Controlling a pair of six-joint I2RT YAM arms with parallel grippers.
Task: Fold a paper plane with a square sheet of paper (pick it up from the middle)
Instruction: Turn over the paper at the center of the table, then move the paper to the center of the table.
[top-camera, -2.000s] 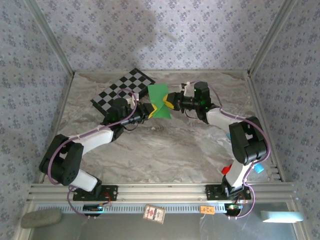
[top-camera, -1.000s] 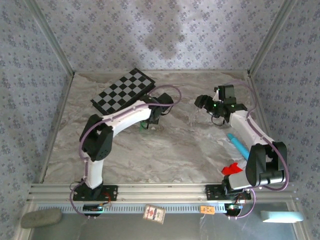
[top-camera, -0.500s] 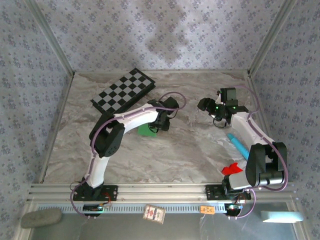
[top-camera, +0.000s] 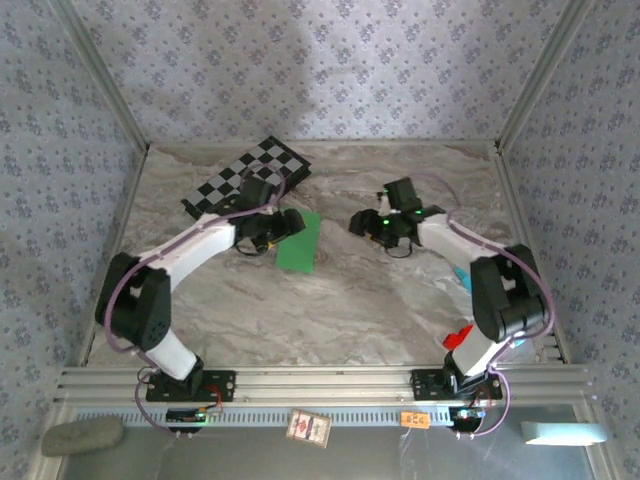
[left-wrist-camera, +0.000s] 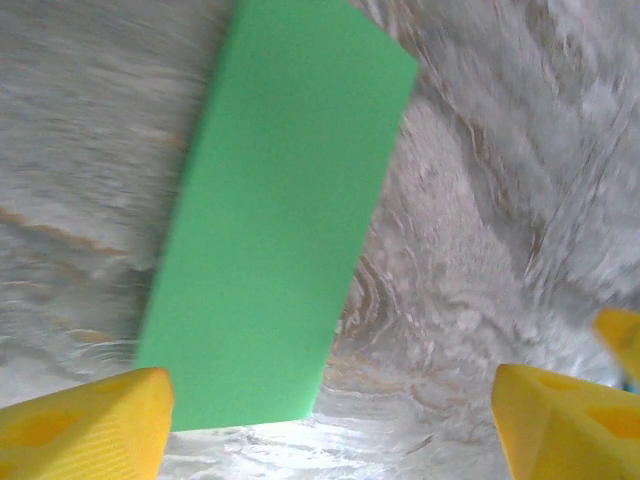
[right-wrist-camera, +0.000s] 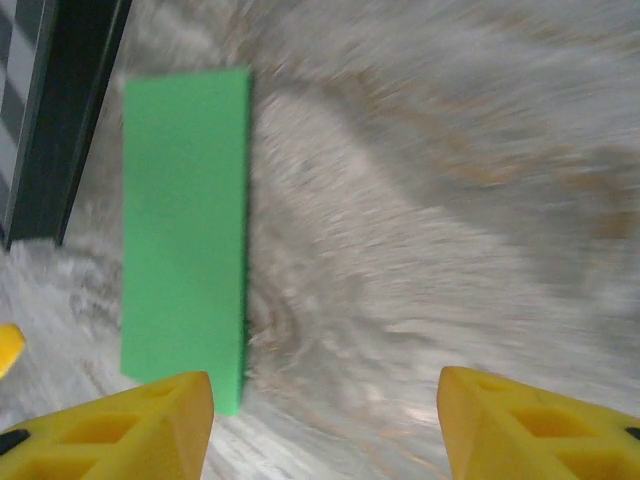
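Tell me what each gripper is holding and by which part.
Nothing is held. The folded green paper lies flat on the table; left gripper and right gripper are open.

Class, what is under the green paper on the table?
The green paper lies flat on the grey marbled tabletop, which shows along its edges. The patch directly beneath is covered, so anything there cannot be seen.

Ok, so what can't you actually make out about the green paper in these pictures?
Folds in the green paper: both wrist views are motion-blurred, and the top view is too small.
Its near corner: left wrist view, behind a finger of the left hand.
Checkered board: right wrist view, cut off by the left edge.
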